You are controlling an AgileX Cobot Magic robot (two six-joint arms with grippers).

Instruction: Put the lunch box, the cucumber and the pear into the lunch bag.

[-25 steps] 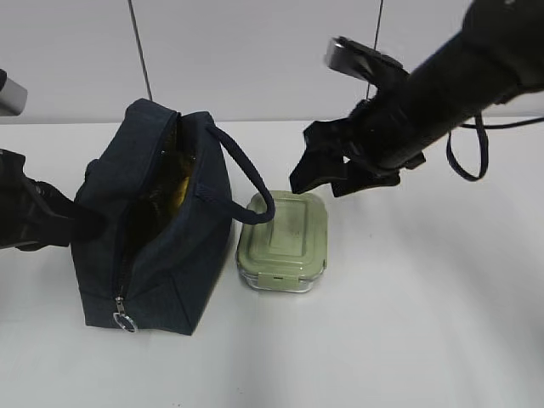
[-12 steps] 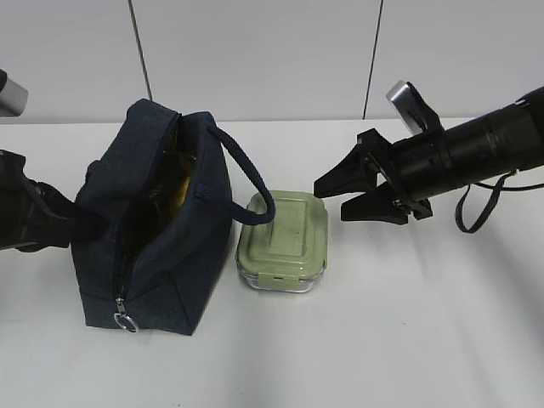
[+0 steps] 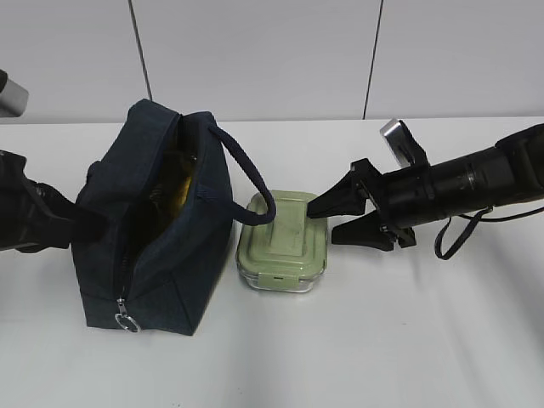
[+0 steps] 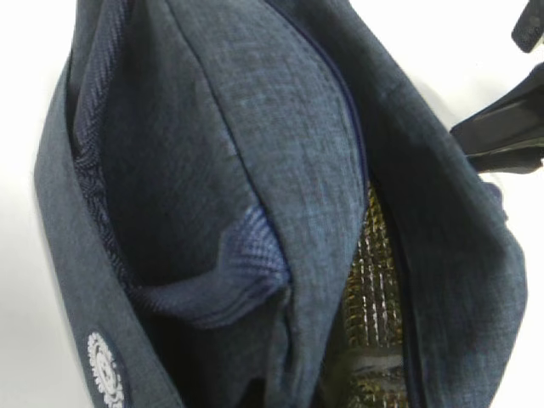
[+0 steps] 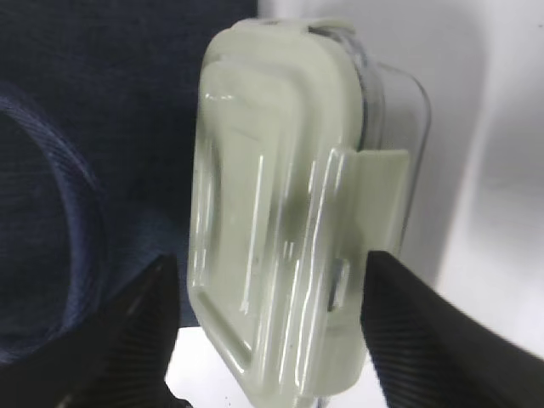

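The lunch bag (image 3: 157, 221) is seen standing on the white tabletop (image 3: 408, 340), left of centre, with its top zipper undone and the mouth gaping. Its loop handle (image 3: 246, 174) is draped to the right, the end resting over the far left corner of the lunch box (image 3: 283, 242). A metal ring pull (image 3: 125, 321) hangs at the bag's lower front corner. Something yellow can be made out deep inside the opening in the exterior view, but whether it is the pear cannot be told; the cucumber cannot be picked out either. In the left wrist view the dark fabric (image 4: 255, 170) fills the picture and a strip of shiny lining (image 4: 374, 280) is exposed in the gap.

The lunch box is placed just beside the bag's right side, flat on the tabletop, its pale green lid clipped on.

The left gripper (image 3: 89, 223) is pressed against the bag's left wall; its fingers are clenched, apparently on the fabric edge, though the grip itself is hidden.

The right gripper (image 3: 330, 219) is held low at the lunch box's right end, its fingers (image 5: 144, 327) spread wide on either side of the lid's right edge, nothing being grasped.
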